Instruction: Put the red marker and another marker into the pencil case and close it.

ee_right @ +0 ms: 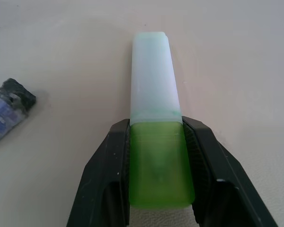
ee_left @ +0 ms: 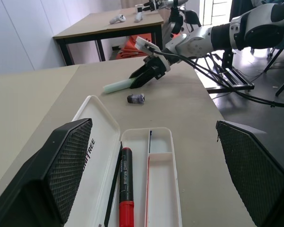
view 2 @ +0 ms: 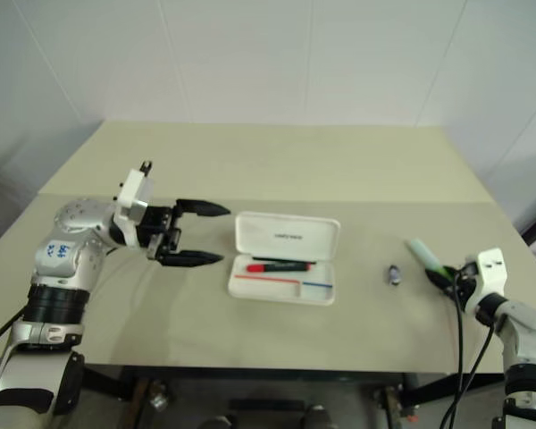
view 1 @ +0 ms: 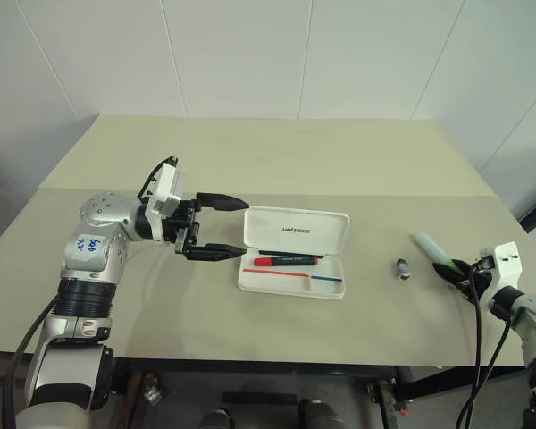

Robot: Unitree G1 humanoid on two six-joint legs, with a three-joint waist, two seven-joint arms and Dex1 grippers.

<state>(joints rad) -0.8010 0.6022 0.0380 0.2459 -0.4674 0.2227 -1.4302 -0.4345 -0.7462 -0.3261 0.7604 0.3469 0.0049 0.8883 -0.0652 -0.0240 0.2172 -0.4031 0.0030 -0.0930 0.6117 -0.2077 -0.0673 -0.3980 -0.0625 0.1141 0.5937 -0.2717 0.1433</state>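
Right gripper (ee_right: pixel 156 189): fingers clamped against both sides of the green marker (ee_right: pixel 154 118), which lies on the table (view 1: pixel 250 152). Left gripper (view 1: pixel 223 228): spread wide, empty, beside the open pencil case (view 1: pixel 295 231). Red marker (view 1: pixel 286 261) lies inside the case.

You were working in what looked like a robotics lab or test room. The table (view 1: pixel 250 170) in front of you was plain beige on a black metal frame, set against bare white panelled walls (view 1: pixel 250 54). Through the left wrist view you could see a second table (ee_left: pixel 109 26) of the same kind with small objects on it, black stands (ee_left: pixel 236 80) and loose cables (ee_left: pixel 274 101) on a grey floor (ee_left: pixel 274 137), and something orange (ee_left: pixel 132 47) underneath.
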